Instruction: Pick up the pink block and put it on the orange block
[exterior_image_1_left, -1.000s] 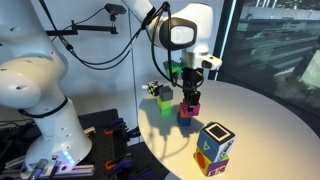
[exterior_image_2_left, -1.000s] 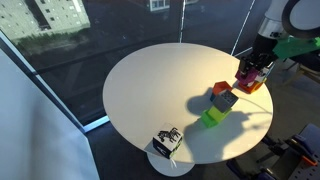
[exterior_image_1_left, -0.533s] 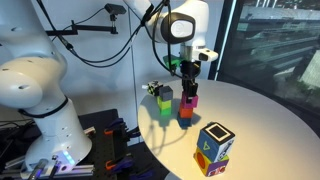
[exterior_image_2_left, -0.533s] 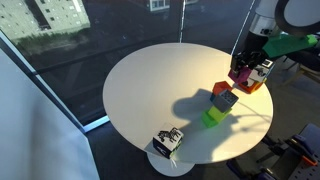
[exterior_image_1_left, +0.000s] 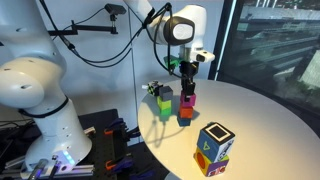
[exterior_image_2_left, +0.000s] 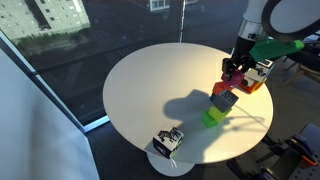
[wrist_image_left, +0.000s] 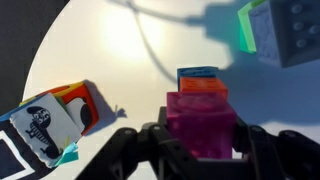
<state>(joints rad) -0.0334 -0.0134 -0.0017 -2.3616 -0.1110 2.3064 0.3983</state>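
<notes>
**Pink cube held over the orange one**

The gripper (wrist_image_left: 203, 140) is closed narrowly on the pink block (wrist_image_left: 203, 118), a glossy magenta cube pinched between its dark fingers. The cube hangs directly over the orange block (wrist_image_left: 201, 84), a plain, square-edged cube on a blue block. Whether the two touch cannot be told. The worktop is round, smooth and pale cream. Glass walls stand around it, with a building (exterior_image_2_left: 50, 25) outside.
</notes>
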